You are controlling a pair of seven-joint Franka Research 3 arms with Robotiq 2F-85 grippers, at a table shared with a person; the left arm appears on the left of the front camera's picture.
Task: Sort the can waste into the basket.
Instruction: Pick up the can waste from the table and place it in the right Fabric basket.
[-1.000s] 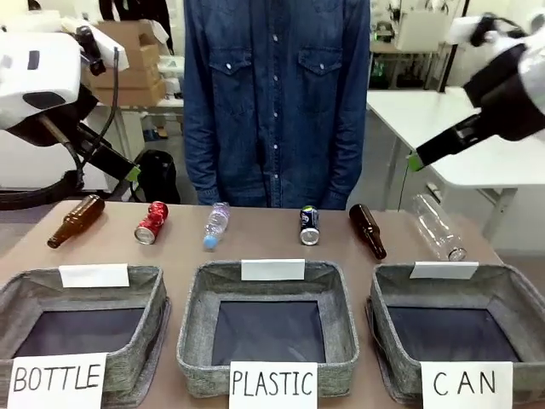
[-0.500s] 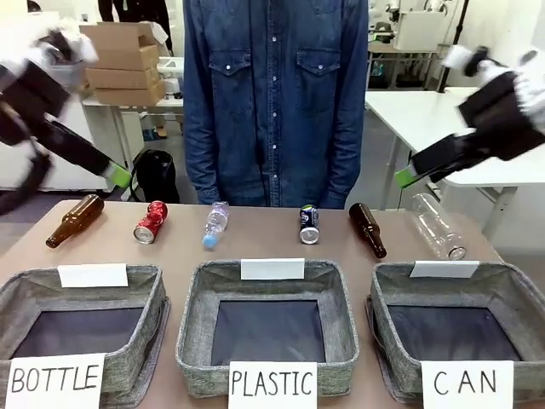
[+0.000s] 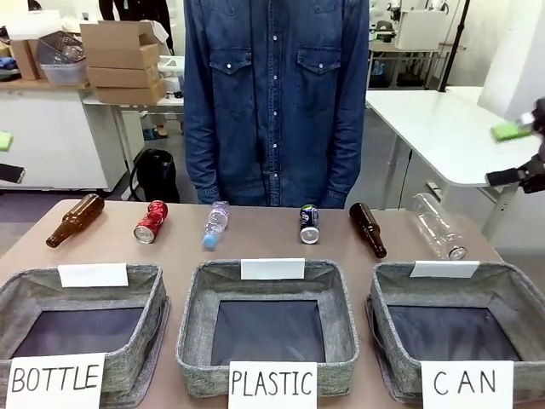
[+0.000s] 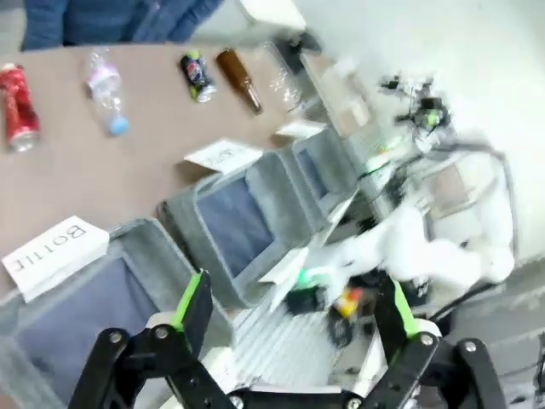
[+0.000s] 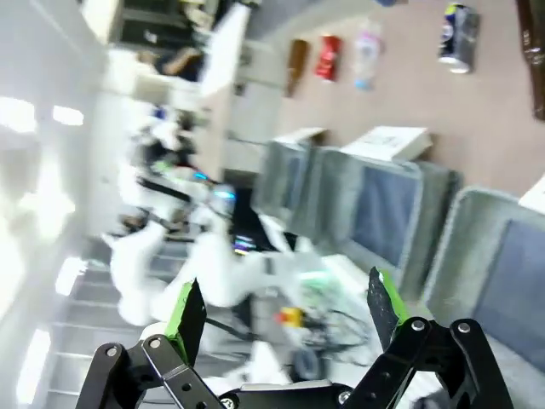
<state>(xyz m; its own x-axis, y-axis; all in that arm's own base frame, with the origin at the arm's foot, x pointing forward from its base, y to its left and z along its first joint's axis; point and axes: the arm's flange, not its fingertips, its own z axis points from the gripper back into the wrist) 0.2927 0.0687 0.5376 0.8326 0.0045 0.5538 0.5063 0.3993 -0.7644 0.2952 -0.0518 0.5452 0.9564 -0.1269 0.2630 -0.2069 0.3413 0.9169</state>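
A shiny red can [image 3: 151,222] lies at the table's far left, and a dark blue-black can [image 3: 309,225] lies near the far middle. The grey basket signed "CAN" [image 3: 511,274] stands at the front right. My left gripper [image 3: 4,158] peeks in at the left edge, high above and apart from the table. My right gripper [image 3: 515,153] hangs at the right edge, also high. In the left wrist view the left gripper [image 4: 294,311] stands open with nothing in it, the red can [image 4: 19,108] and dark can [image 4: 197,77] far off. The right gripper [image 5: 285,319] is open and holds nothing, far from both cans [image 5: 327,57] [image 5: 458,34].
Two brown glass bottles [image 3: 75,220] [image 3: 368,230] and two clear plastic bottles [image 3: 216,225] [image 3: 438,227] lie in the same far row. Baskets signed "BOTTLE" [image 3: 153,290] and "PLASTIC" [image 3: 196,290] stand at the front. A person in a denim shirt [image 3: 277,102] stands at the far side.
Both arms have drawn back from over the table, the left toward the left edge, the right toward the right edge. The cans and bottles have not moved.
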